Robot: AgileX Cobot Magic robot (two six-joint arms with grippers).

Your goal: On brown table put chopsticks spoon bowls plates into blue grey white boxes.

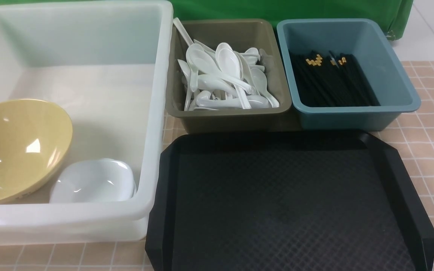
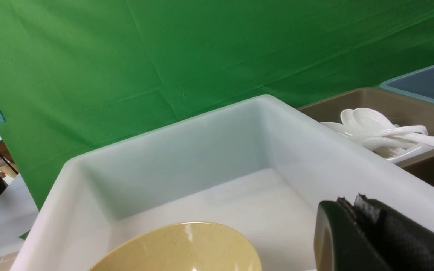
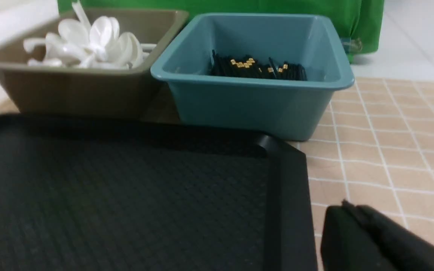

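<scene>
Front view: my arms are out of frame. The white tub (image 1: 153,113) holds the yellow bowl (image 1: 13,150), tilted against its left wall, and the white dishes (image 1: 94,182) just beside it; I cannot tell whether one dish or two nested. The spoons (image 1: 220,81) lie heaped in the grey-brown bin (image 1: 236,120), the chopsticks (image 1: 330,82) bundled lengthwise in the blue bin (image 1: 352,116). The black tray (image 1: 285,203) on the counter (image 1: 428,150) is bare, so I judge the sorting complete.

Left wrist view: my left pincer (image 2: 356,233) is held up in front of the tub; both dark fingertips show, shut together. This view also shows the green backdrop (image 2: 202,56) close behind the tub.

Right wrist view: my right pincer (image 3: 360,237) sits low beside the tray's right rim; its opening cannot be told. Here the bins' outer walls are seen side-on.
</scene>
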